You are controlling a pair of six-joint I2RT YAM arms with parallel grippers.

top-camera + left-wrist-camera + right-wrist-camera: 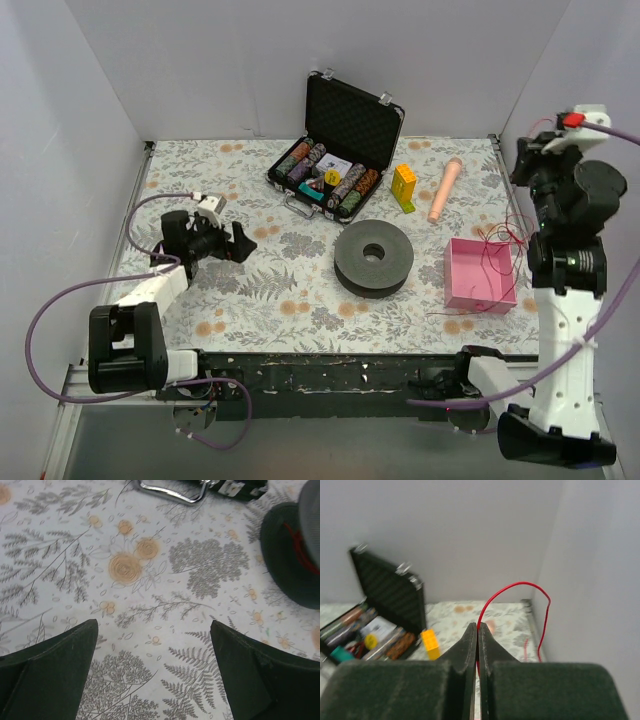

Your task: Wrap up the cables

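The thin red wire (512, 587) arcs up out of my right gripper (478, 626), which is shut on it and held high at the table's right side (530, 165). More of the wire (492, 262) trails down over a pink box (480, 274). A dark spool (373, 257) lies flat in the middle; the left wrist view shows its edge with red wire on it (300, 550). My left gripper (240, 243) is open and empty, low over the tablecloth left of the spool (152, 627).
An open black case (335, 150) of poker chips stands at the back centre. A yellow block (404, 186) and a pink cylinder (444, 189) lie to its right. White walls close in the left, back and right.
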